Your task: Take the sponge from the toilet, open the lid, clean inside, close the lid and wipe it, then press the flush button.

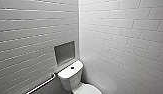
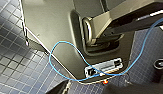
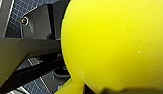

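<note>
The white toilet (image 1: 70, 77) stands in the corner of the tiled room, low in the head view. The dark round flush button (image 1: 72, 67) sits in the middle of its flat tank top. Part of the white lid (image 1: 88, 89) shows at the lower edge, lying down over the bowl. The bright yellow sponge (image 3: 114, 42) looms very close in the right wrist view, squeezed in my right gripper. My left gripper is open and holds nothing; its wrist view looks down on the robot's own base and a blue cable (image 2: 64, 62).
White tiled walls meet in a corner behind the toilet. A grey recessed niche (image 1: 64, 52) is set in the left wall above the tank. A metal grab bar (image 1: 42, 85) runs along that wall, left of the toilet. Dark blue small floor tiles (image 2: 12, 65) lie under the base.
</note>
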